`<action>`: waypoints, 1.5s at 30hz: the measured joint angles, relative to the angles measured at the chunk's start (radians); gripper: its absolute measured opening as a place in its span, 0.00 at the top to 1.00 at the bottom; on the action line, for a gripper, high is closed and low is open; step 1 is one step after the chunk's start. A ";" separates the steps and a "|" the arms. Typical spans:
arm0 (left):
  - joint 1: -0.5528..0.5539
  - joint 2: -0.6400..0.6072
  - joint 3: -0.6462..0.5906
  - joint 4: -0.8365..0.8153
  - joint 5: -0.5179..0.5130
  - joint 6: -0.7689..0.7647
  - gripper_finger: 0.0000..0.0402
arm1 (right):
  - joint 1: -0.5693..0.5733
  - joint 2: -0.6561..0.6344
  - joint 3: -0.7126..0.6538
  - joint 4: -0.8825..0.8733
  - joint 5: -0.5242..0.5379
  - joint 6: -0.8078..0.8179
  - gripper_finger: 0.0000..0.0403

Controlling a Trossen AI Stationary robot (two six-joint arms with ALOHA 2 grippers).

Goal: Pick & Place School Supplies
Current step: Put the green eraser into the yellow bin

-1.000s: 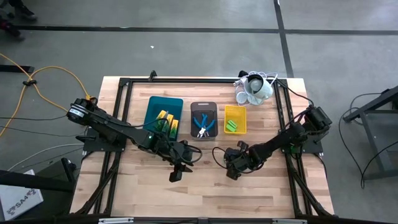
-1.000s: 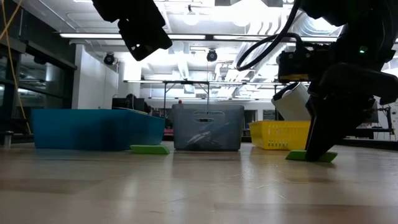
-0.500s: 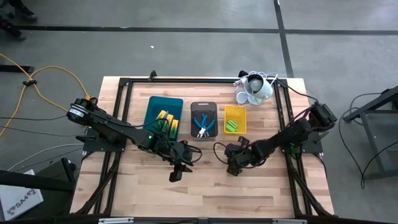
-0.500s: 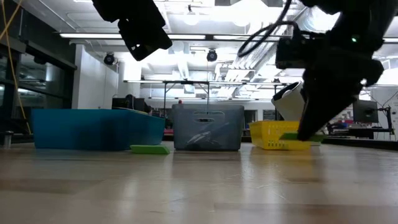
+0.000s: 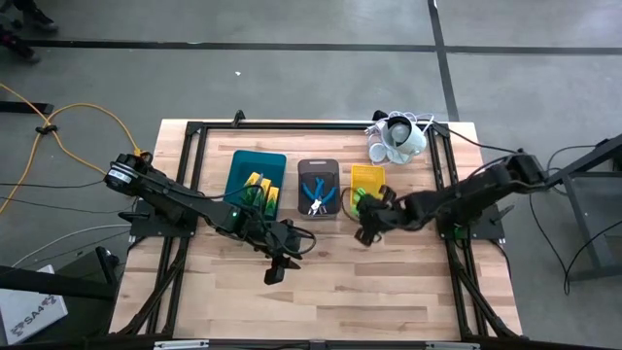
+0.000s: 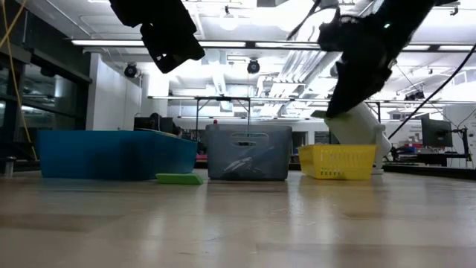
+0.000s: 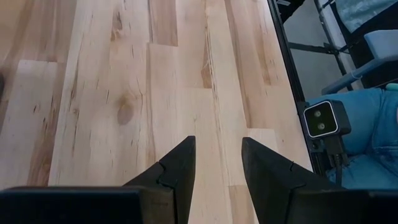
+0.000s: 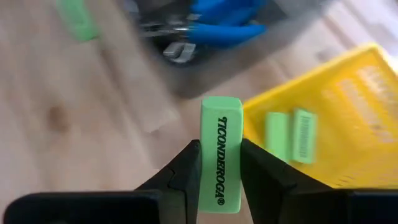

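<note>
Mostly you're done: the teal tray point(image 5: 256, 175) holds the yellow-and-green boxes point(image 5: 260, 189), the grey tray point(image 5: 318, 185) two blue pliers point(image 5: 317, 193), the yellow tray point(image 8: 323, 130) two green erasers point(image 8: 289, 134). Your right gripper point(image 8: 219, 168) clamps a third beside it; a fourth point(image 6: 179, 179) waits on the counter point(image 5: 321, 282). Your left gripper point(image 7: 216, 168) hangs slack, empty.
</note>
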 joint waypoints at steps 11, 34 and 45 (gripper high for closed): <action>0.000 0.000 0.000 -0.003 0.000 0.000 0.68 | -0.231 -0.023 0.001 -0.108 -0.055 -0.070 0.77; 0.000 0.000 0.000 -0.007 0.000 0.000 0.68 | -0.379 -0.023 -0.162 0.131 -0.196 -0.156 0.77; 0.000 0.000 0.000 -0.007 0.000 0.000 0.68 | -0.379 -0.023 -0.162 0.145 -0.196 -0.176 0.63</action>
